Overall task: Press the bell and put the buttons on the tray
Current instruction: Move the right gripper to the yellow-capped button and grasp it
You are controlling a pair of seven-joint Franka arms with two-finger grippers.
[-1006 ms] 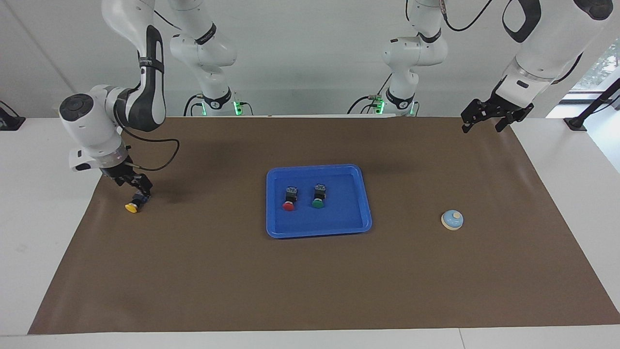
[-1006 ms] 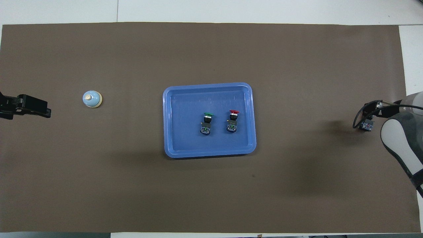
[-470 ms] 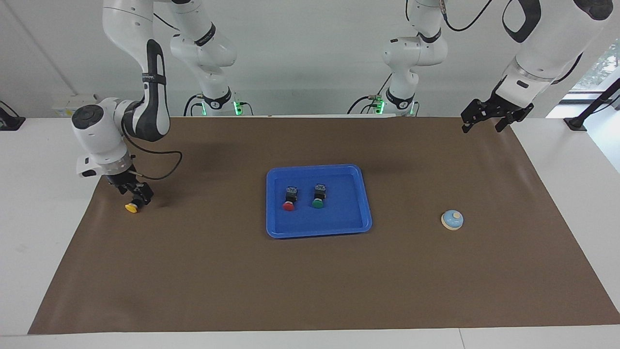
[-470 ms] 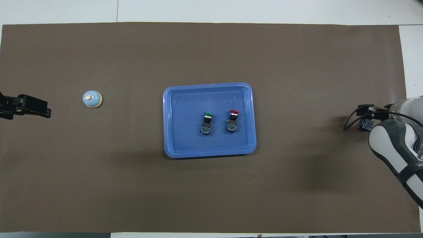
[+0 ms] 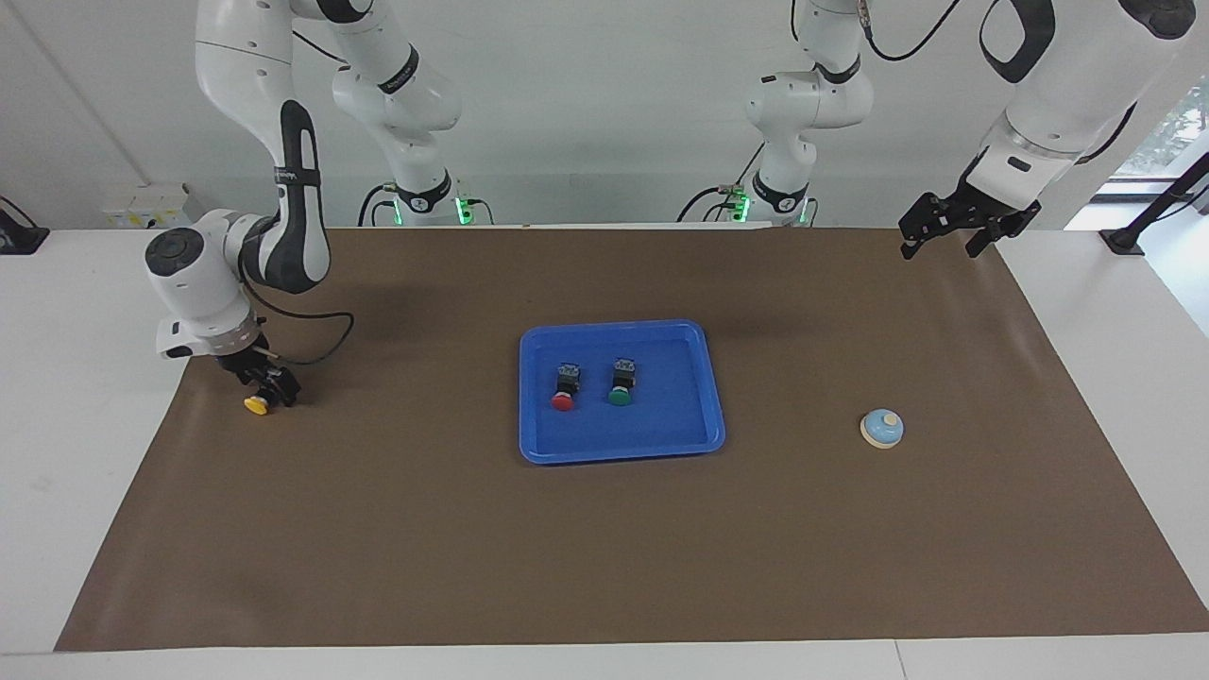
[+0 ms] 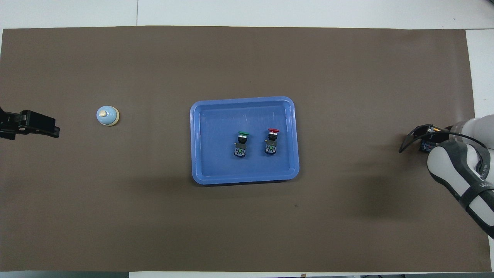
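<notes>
A white table (image 5: 76, 397) carries a brown mat (image 5: 604, 548) before me. On the mat lie a blue tray (image 5: 619, 446), a bell (image 5: 881, 428) toward my left arm's end, and a yellow button (image 5: 257, 404) toward my right arm's end.

- The right arm bends down low at its own end of the table, its wrist angled downward and a black cable looping from it.
- The right gripper (image 5: 267, 387) sits low at the surface, its fingers open (as far as the facing view shows) around the black body of the yellow button (image 5: 255, 405).
- The left arm waits, raised at its end of the table.
- The left gripper (image 5: 945, 238) hangs in the air, fingers spread apart and pointing down.
</notes>
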